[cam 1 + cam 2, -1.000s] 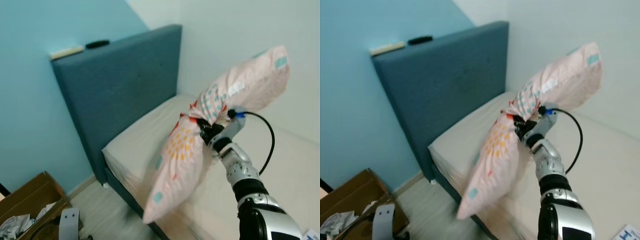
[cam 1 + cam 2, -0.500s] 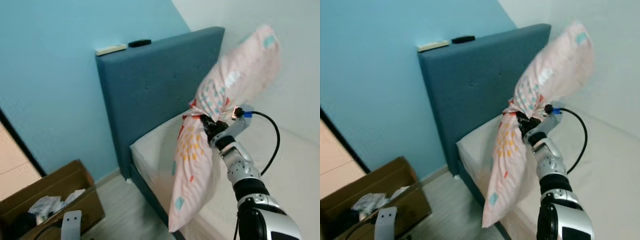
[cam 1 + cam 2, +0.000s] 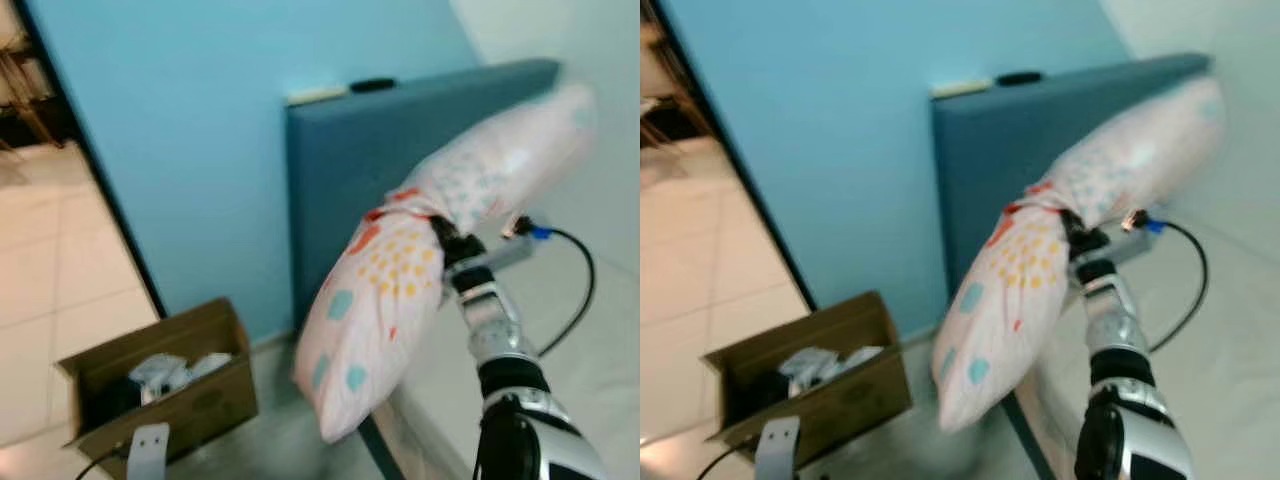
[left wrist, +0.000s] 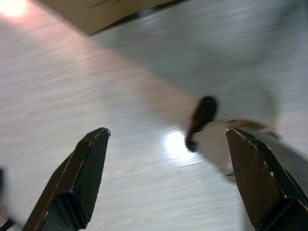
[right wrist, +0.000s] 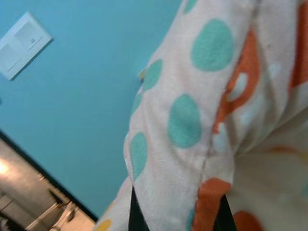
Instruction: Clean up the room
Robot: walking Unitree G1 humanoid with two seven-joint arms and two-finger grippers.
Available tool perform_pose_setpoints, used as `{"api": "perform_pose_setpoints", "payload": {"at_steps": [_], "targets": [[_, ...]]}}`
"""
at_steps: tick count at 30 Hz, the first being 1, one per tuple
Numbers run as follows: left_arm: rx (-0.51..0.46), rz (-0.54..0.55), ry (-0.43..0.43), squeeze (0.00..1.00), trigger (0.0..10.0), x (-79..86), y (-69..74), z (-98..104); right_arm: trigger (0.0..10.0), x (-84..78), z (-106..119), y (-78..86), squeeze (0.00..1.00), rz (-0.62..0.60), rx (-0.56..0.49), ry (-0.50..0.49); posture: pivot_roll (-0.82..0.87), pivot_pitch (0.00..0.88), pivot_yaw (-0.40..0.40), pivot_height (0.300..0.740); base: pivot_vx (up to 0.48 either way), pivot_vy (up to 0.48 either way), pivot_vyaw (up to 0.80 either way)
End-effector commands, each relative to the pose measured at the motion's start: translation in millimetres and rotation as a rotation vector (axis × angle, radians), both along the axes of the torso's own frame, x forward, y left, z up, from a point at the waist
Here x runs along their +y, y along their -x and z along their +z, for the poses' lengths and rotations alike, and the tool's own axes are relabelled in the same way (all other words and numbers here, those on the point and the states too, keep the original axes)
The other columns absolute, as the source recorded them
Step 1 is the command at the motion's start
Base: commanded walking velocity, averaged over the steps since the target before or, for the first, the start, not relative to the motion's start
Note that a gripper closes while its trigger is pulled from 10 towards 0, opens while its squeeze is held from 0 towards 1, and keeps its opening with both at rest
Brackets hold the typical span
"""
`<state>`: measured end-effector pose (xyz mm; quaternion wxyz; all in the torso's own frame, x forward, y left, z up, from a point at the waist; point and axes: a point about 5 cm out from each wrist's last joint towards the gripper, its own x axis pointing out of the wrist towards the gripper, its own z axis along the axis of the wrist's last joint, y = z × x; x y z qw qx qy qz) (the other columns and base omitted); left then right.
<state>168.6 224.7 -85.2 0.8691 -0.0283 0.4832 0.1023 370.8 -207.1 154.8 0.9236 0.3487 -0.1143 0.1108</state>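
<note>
Carrying the pillow [image 3: 400, 290] — right hand [image 3: 447, 243] pinches it at its waist, raised in front of the headboard [image 3: 350, 170].

The pillow folds over the grip: one lobe droops toward 7 o'clock, past the near corner of the bed [image 3: 590, 350] and above the floor [image 3: 60, 270], the other sticks up toward 2 o'clock against the headboard's top. At 8 o'clock a cardboard box [image 3: 160, 385] holding crumpled bits sits on the floor by the blue wall [image 3: 190, 130]. The left hand [image 4: 168, 178] hangs low over the floor with its fingers [image 4: 84, 173] spread, gripping nothing. Judging by this, the step in hand is the carry — next the pillow wants swinging toward 3 o'clock over the mattress, lowering flat near the headboard, and only then letting go, lest the drooping lobe slide off the edge.
</note>
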Motion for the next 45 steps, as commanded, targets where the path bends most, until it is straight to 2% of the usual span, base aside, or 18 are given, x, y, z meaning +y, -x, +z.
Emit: {"api": "perform_pose_setpoints", "payload": {"at_steps": [1,9,20,26,32,45], "targets": [[0.009,-0.011,-0.009,0.00,10.0,1.9,1.5,-0.3,10.0,-5.6,17.4,-2.8,0.00,-0.033,-0.068,-0.014,0.09,0.000,-0.029,0.740,0.000,-0.465,0.00],[-0.001,-0.007,-0.004,0.00,10.0,2.2,-0.9,0.9,10.0,-2.5,12.0,-0.5,0.00,-0.027,-0.051,-0.027,0.09,0.000,-0.028,0.740,0.000,-0.456,0.00],[-0.034,-0.004,0.018,0.00,10.0,-2.5,-10.1,4.1,10.0,-2.8,9.0,1.5,0.00,-0.019,-0.042,-0.024,0.08,0.000,-0.027,0.740,0.000,0.000,0.00],[-0.039,-0.009,0.017,0.00,10.0,-3.3,-11.7,4.8,10.0,6.8,-1.3,3.2,0.00,0.030,0.007,0.098,0.08,0.000,-0.029,0.740,0.000,-0.383,0.52],[-0.039,0.013,0.009,0.00,10.0,-2.0,-11.5,4.9,10.0,10.5,-5.5,3.3,0.00,0.040,0.028,0.124,0.08,0.000,-0.030,0.740,0.000,0.000,0.78],[-0.049,0.008,0.005,0.00,10.0,-1.7,-14.8,6.6,10.0,11.7,-6.3,1.5,0.00,0.053,0.051,0.144,0.07,0.000,-0.031,0.740,0.000,0.000,0.00]]}}
